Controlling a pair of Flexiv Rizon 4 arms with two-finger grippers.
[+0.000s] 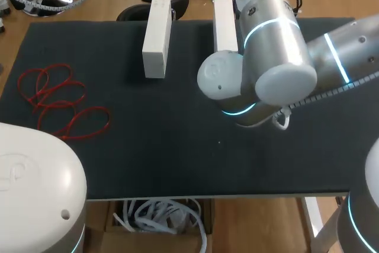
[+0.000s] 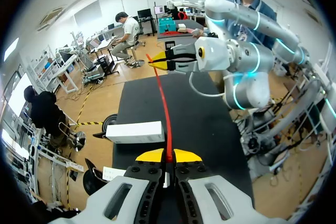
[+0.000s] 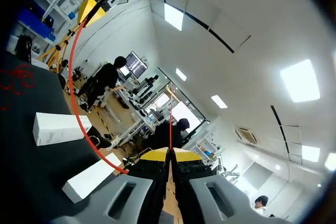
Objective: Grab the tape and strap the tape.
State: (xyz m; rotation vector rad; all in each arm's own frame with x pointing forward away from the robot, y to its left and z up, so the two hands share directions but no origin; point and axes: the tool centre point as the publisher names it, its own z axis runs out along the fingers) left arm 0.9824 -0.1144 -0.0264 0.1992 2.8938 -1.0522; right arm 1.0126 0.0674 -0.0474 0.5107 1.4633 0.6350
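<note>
Red tape (image 2: 165,111) is hanging slack between the arms, left jaws and right jaws each clamping one end; light and limp, it is probably handling best by its ends.

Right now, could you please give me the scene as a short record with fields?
left tool: shut on the thin red plastic strap
right tool: shut on the same strap
strap: runs from one tool to the other
loose red strap loops: lying on the black table, at my left
white rectangular blocks: two, apart, at the table's far side
</note>
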